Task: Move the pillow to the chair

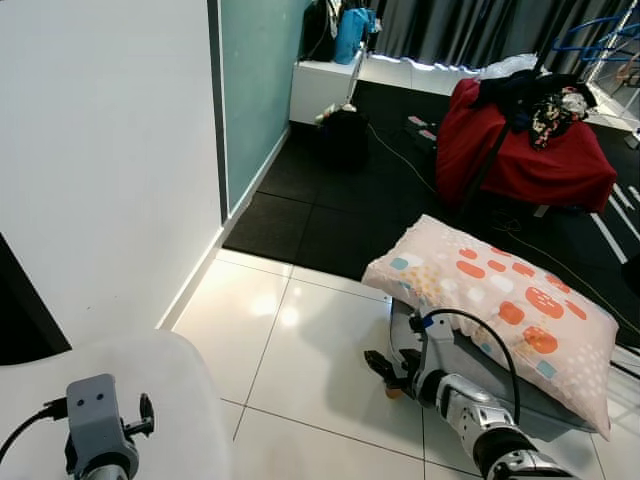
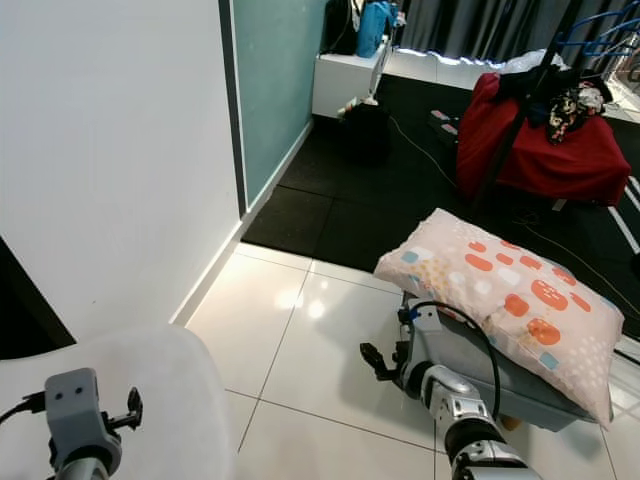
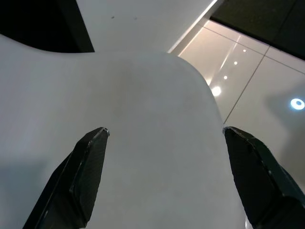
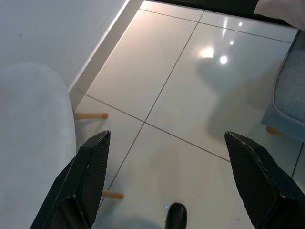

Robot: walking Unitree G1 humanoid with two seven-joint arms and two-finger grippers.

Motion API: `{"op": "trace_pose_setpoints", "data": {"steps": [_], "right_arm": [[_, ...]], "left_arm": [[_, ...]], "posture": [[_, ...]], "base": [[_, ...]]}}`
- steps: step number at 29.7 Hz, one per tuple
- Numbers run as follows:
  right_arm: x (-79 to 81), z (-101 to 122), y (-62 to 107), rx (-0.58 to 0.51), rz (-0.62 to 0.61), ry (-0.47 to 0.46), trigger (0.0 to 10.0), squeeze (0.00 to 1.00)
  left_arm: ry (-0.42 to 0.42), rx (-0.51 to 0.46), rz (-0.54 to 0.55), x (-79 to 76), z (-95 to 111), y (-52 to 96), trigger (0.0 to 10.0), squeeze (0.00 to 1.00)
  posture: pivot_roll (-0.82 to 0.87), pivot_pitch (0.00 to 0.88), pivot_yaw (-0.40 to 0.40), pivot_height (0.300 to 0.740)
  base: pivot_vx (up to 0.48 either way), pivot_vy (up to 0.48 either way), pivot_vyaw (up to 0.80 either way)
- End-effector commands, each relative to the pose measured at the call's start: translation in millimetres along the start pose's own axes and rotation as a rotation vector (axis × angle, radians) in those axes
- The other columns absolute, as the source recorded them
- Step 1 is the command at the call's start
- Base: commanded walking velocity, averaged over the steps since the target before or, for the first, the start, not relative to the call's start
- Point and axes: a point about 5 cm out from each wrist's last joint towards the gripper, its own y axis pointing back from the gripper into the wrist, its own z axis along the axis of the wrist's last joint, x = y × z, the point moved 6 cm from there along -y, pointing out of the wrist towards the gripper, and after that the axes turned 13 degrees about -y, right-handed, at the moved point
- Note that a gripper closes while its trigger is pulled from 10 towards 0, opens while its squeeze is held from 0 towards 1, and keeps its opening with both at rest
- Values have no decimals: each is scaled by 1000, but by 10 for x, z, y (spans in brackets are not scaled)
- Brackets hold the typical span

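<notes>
The pillow, pale pink with orange and blue spots, lies on a grey padded seat at the right. A white chair stands at the lower left, its wooden legs on the tiles. My left gripper hovers open well above the white chair's seat with nothing between its fingers. High over the tiled floor, my right gripper is open and empty, just left of the grey seat and clear of the pillow. A corner of the pillow shows in the right wrist view.
A white wall runs along the left. Beyond the tiles lies a black mat with cables, a black bag, a white cabinet and a red-draped piece piled with clothes.
</notes>
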Motion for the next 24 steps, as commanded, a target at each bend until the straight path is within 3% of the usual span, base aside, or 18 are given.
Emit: {"op": "trace_pose_setpoints", "data": {"steps": [1,24], "right_arm": [[-111,-5,65,2,-22,-16,10000,0],[-221,39,136,9,-35,-19,10000,0]], "left_arm": [[-40,5,-34,-68,-25,50,10000,0],[13,4,-51,-178,3,117,10000,0]], "posture": [[6,74,-155,740],[-15,86,-188,740]], "base": [[0,-480,0],[0,-480,0]]}}
